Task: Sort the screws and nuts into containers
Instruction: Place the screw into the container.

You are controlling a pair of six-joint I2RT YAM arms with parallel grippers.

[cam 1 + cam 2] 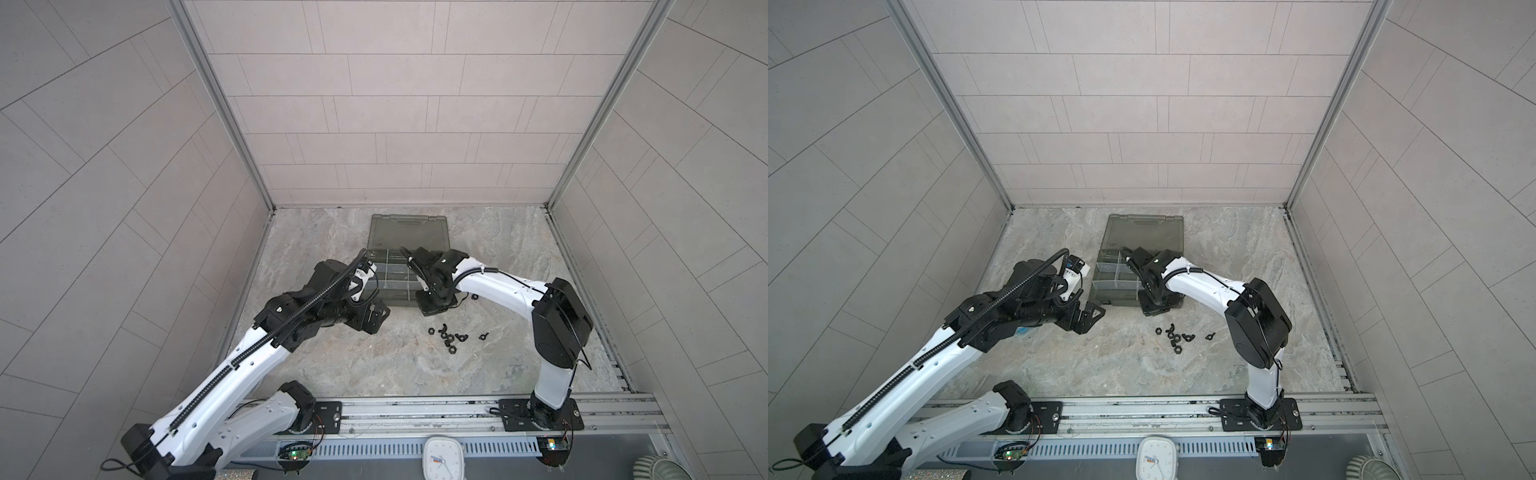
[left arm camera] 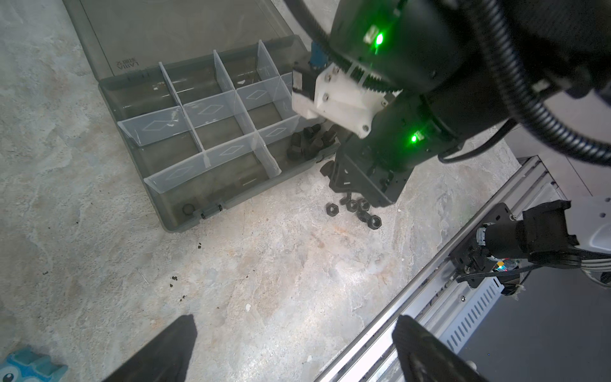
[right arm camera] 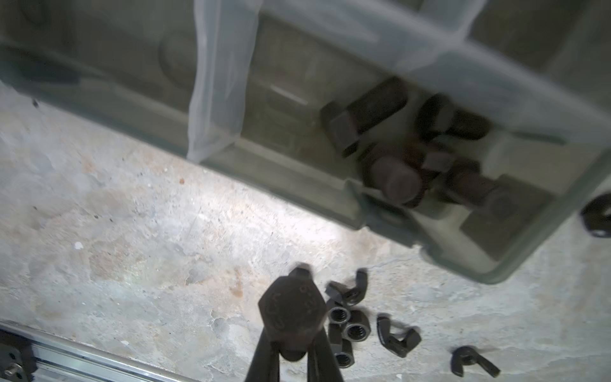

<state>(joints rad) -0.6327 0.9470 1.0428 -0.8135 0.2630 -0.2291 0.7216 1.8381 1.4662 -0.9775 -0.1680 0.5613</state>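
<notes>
- Since the small black hex-headed metal screw (image 3: 291,314) is pinched only at the very tips of the right hand (image 3: 292,344), whose jaws are drawn narrow around it, I judge that a slight twist could let it slip. How much of it the pads cover cannot be told.
- It hangs over the bench rather than over the case, just outside the near wall of the flat olive-grey plastic organiser case (image 3: 297,188). Its marked head faces the wrist camera.
- Its likely goal is the corner compartment (image 3: 291,125) that holds the other black screws (image 3: 396,165), just across that wall. A low carry could clip the wall or the translucent pale divider (image 3: 218,99), knocking the screw loose or shoving the case.
- A drop from here would land it beside the loose black hex nuts (image 3: 350,325) and black wing nuts (image 3: 396,335), mixing the two sorts.
- Releasing over a neighbouring cell would also spoil the sorting, since the cells lie close together.
- The left hand (image 2: 294,319), spread wide and empty, hovers over the bare marbled grey bench (image 2: 231,264) by the case's other near corner. It is apart from the screw, so it is only a hazard if both hands reach in together.
</notes>
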